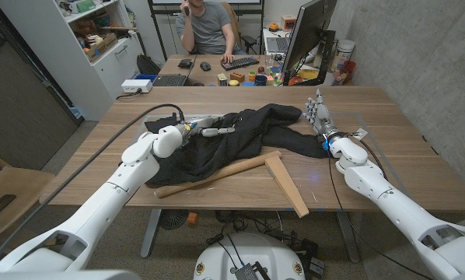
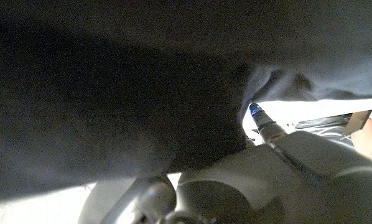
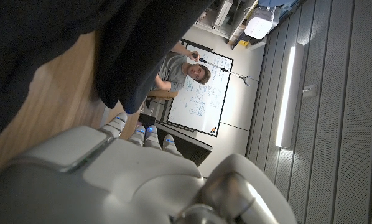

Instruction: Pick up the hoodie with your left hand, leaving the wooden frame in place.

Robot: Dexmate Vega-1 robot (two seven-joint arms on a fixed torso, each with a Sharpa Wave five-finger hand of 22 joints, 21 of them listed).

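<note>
Wooden frame: angled piece at the table's near edge, both ends clear of the black hoodie. Hoodie: heaped mid-table. Left hand: on the heap, grip open. Right hand: upright, fingers apart, holding nothing, beside the sleeve.

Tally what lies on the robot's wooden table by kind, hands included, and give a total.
Black hoodie: 1
Wooden frame: 1
Robot hands, left and right: 2
White box: 1
Total: 5
</note>
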